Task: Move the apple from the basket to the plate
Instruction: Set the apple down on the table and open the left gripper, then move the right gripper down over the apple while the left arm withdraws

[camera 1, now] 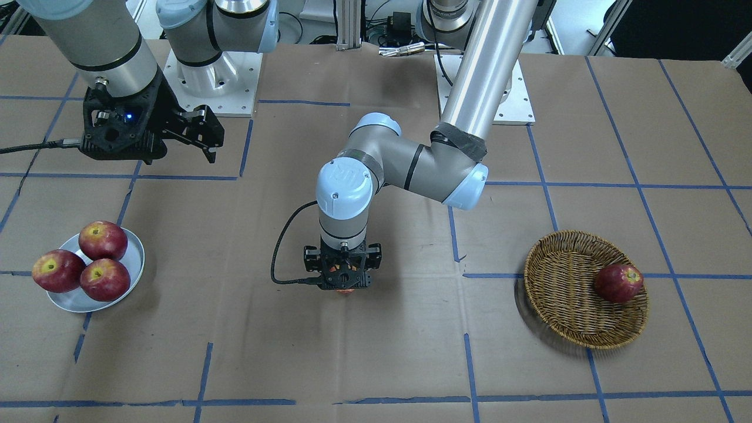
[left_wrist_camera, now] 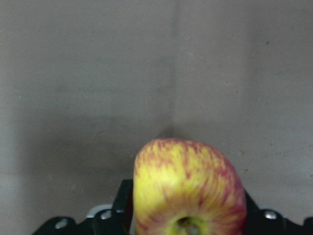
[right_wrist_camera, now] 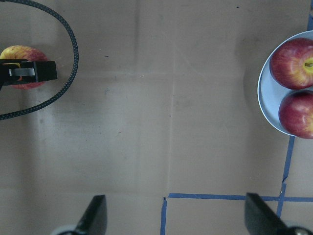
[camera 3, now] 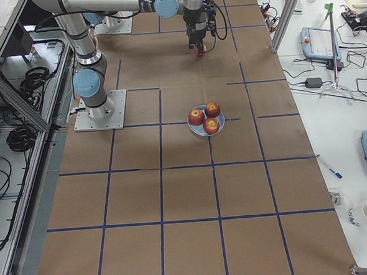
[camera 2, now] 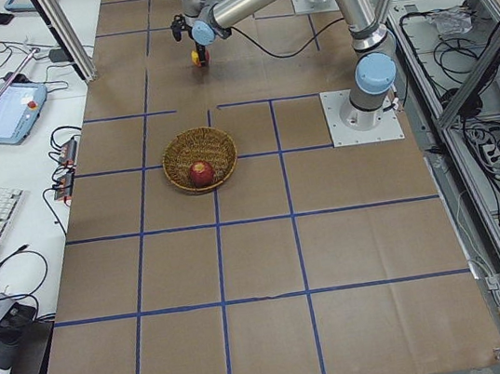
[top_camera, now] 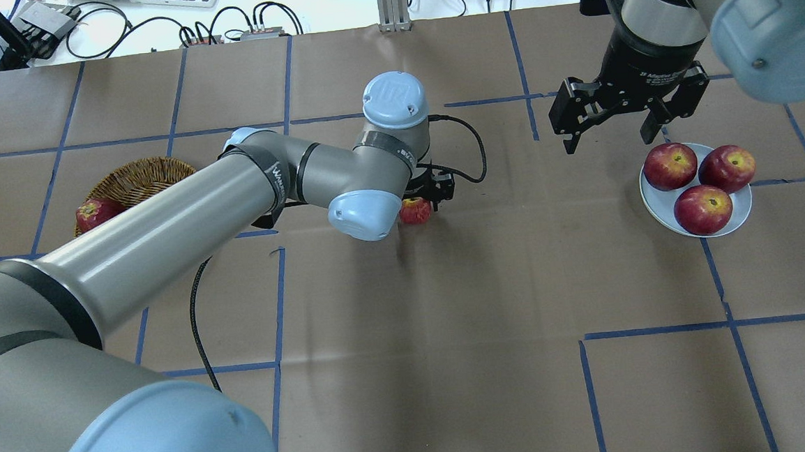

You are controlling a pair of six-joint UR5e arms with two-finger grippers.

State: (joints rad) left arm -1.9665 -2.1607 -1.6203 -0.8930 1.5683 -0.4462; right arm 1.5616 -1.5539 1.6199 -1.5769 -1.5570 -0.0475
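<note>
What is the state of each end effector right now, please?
Left end effector: opening, releasing the apple.
Right end effector: open, holding nothing.

Counted: one streaked apple, four dark-red apples, three plated, one basketed; one plate, one basket.

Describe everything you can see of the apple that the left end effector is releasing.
The apple is pale red with broad yellow streaks and a yellow top; its stem hollow faces the wrist camera. The left end effector is opening around it, dark fingers at its two sides. It is low over the brown table, between the basket and the plate; whether it touches the table I cannot tell.
</note>
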